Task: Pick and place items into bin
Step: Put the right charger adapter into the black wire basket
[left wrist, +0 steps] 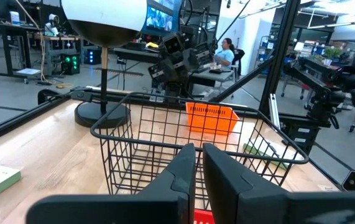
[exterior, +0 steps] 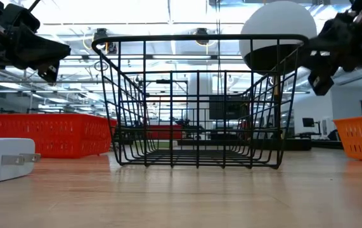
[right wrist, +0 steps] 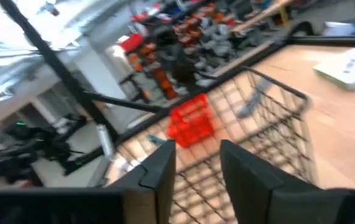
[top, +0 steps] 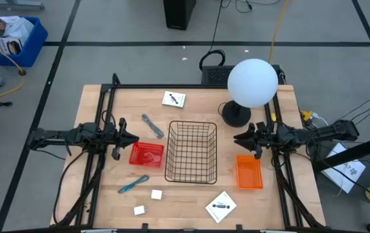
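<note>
The left gripper (top: 133,138) hangs just off the left side of the black wire basket (top: 191,152), above the red tray (top: 146,154). In its own wrist view its two dark fingers (left wrist: 180,171) stand almost together with a thin gap, and nothing is held. The right gripper (top: 238,138) hangs off the basket's right side, above and just beyond the far end of the orange tray (top: 249,171). Its fingers (right wrist: 161,165) stand a little apart with nothing between them.

The high view alone lays out the items, all on the wooden table (top: 94,110) outside the basket: a grey bundled cable left of the basket's far corner, a white card (top: 173,99) beyond the basket, a teal bundled cable near the basket's front left, two small white blocks (top: 156,193) (top: 139,210) beside the teal cable, and a second card (top: 221,206) in front of the basket. A white globe lamp (top: 252,83) stands beyond the basket's right corner.

The low view shows the basket (exterior: 196,101) holding nothing, which the high view's mesh makes hard to judge. A white block with metal prongs (exterior: 3,158) lies left of the basket, cut off by the edge. The right wrist view is blurred; the basket and red tray (right wrist: 191,121) can only just be made out. In the left wrist view a seated person (left wrist: 225,51) shows far behind the basket.
</note>
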